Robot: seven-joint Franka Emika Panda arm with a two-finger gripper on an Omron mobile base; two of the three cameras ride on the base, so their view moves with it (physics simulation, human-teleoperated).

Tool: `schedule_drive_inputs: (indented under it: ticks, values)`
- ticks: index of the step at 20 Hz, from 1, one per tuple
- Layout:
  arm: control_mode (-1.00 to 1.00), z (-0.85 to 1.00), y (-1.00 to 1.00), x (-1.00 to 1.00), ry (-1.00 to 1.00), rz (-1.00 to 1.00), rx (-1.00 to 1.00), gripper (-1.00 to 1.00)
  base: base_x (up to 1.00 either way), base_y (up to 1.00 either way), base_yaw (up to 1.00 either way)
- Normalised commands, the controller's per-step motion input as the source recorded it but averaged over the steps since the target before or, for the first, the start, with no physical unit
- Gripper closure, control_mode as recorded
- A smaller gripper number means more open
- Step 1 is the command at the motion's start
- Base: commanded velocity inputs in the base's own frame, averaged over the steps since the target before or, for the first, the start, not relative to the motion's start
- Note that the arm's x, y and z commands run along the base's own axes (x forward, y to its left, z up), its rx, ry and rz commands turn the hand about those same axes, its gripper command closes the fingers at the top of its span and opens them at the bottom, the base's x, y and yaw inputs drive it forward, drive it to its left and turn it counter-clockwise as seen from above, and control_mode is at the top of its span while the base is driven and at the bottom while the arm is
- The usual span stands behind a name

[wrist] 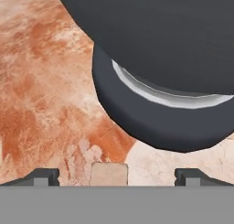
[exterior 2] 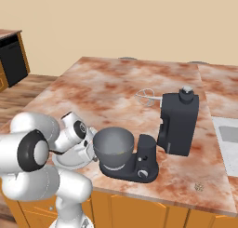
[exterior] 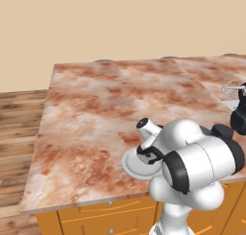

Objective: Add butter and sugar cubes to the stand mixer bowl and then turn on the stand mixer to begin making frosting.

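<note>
The black stand mixer (exterior 2: pixel 176 122) stands on the counter with its head tilted back and its wire whisk (exterior 2: pixel 148 97) in the air. The grey stand mixer bowl (exterior 2: pixel 114 145) sits on the mixer's base. My gripper (exterior 2: pixel 89 150) hangs low just left of the bowl, over a flat silver-grey plate (exterior 2: pixel 65 163). In the hand view the gripper (wrist: pixel 116 176) is open, and a small tan block (wrist: pixel 109 173), seemingly a sugar cube, lies between its fingertips (wrist: pixel 45 176). The bowl's dark underside (wrist: pixel 164 40) looms close ahead. The butter is hidden.
The marble counter (exterior: pixel 96 119) stretches wide to the left and back. Its front edge lies just in front of the plate (exterior: pixel 132 167), with orange drawers below. A sink (exterior 2: pixel 228 138) lies right of the mixer. The mixer's round knob (exterior 2: pixel 144 174) faces the front.
</note>
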Motion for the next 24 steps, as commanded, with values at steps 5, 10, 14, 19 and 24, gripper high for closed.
schedule_drive_inputs:
  ticks: [5, 10, 14, 19, 24]
  values:
    - [-1.0, -0.07, 0.0, 0.1, -0.02, 0.0, 0.0, -1.0, 0.0, 0.0, 0.0]
    - [-1.0, -0.15, 0.0, 0.0, 0.0, 0.0, 0.0, -1.0, 0.0, 0.0, 0.0]
    - [-1.0, -0.22, 0.0, 0.0, 0.0, 0.0, 0.0, 1.0, 0.0, 0.0, 0.0]
    - [-1.0, -0.1, 0.0, 0.0, 0.0, 0.0, 0.0, 1.0, 0.0, 0.0, 0.0]
    - [-1.0, -0.02, 0.04, -0.02, -0.06, 0.0, 0.0, 1.0, 0.0, 0.0, 0.0]
